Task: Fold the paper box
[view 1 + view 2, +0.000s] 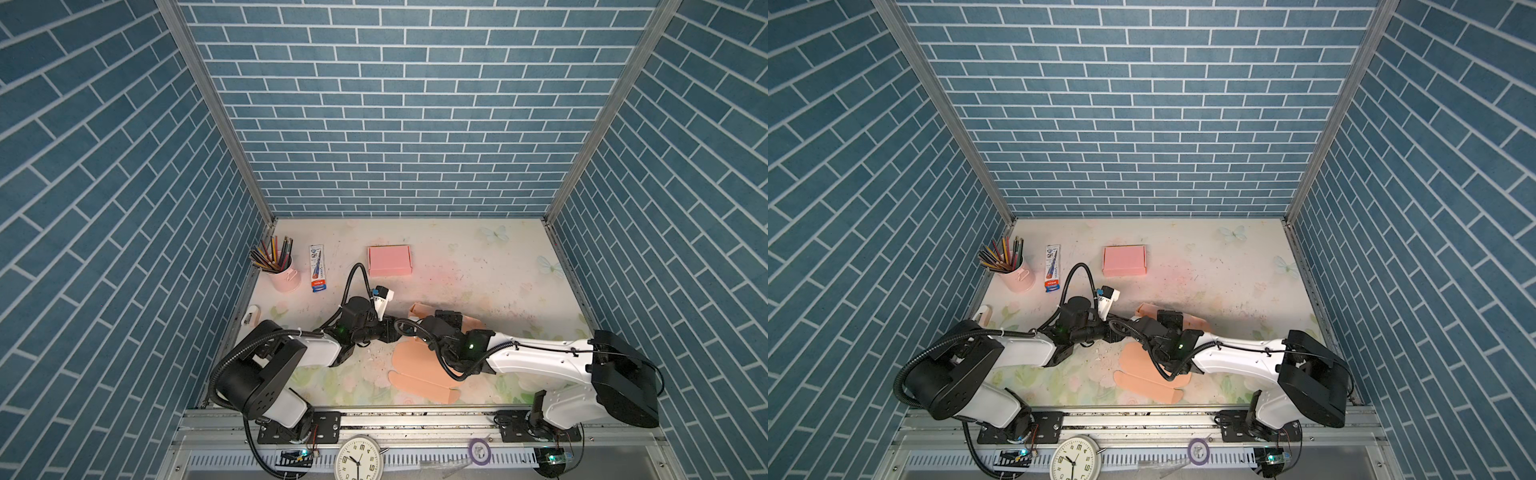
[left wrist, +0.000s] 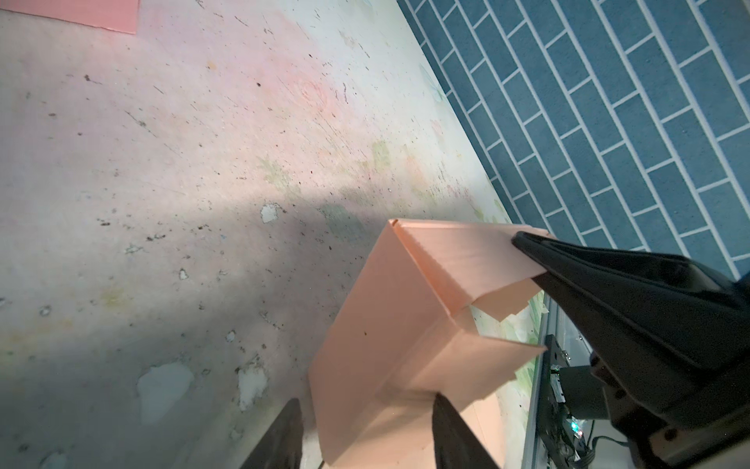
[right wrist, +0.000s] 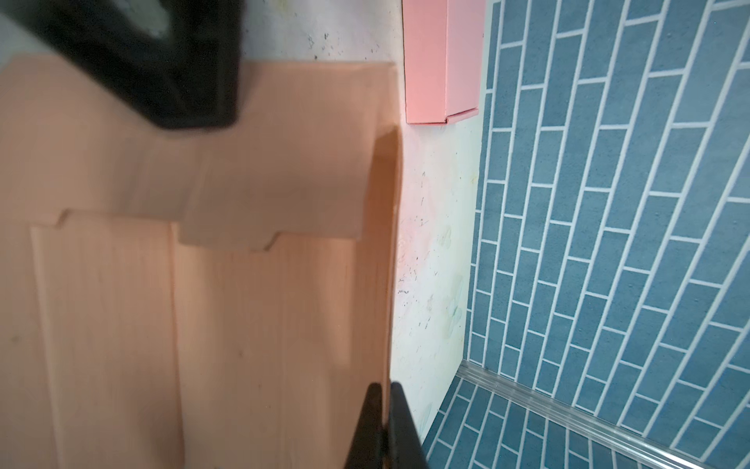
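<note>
Our right gripper (image 3: 384, 392) pinches a raised wall of the peach paper box (image 3: 243, 304). Our left gripper (image 2: 367, 400) straddles its corner half-open, gripping nothing. We should crease slowly.

The box (image 2: 377, 333) is matt, faintly ribbed card; the table (image 2: 162, 162) looks matt, scuffed and chipped.

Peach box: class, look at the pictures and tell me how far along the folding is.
Done: one wall of the peach box stands raised; a pink box at the back already looks folded. In hand: the right jaws are shut on an upright panel of the peach box, and the left jaws stand open astride the wall. Left: the rounded flaps nearer the front lie flat, so it is far from closed.
</note>
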Controlling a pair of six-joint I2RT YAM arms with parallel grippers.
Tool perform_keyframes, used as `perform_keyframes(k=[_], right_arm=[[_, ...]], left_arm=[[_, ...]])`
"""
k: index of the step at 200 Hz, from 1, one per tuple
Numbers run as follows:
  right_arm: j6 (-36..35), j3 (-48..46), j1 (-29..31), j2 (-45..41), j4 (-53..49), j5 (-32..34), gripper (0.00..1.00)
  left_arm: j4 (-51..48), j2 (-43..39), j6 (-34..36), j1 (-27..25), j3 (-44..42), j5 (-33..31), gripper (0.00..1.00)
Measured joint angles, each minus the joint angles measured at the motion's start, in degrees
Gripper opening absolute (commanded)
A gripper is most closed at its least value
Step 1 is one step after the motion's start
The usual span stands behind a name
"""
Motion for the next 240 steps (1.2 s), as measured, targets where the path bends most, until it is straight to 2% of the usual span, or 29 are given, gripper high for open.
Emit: perform_keyframes(k=[44,105,149,240], right_arm=[[-0.96,-0.13,0.92,-0.31,0.76,0.42,0.0],[-0.24,-0.13,2.25,-0.85,0.11,0.46,0.0],[2.49,-0.07,3.5,-0.85,-1.03,0.7,0.0],[8.85,2.03,5.81,-0.79,-6.38,0.79,0.01]], left_arm=[[1.49,-0.02,2.93,-3.26,-0.81,-3.1,0.51],[3.43,-0.24,5.25,-6.71,-1.53,-10.1,0.42],[4.24,-1.22,6.78,-9.16,-1.55,-16.15,0.38],[6.51,-1.9,9.4,-13.14,-3.48,-26.56,0.21]])
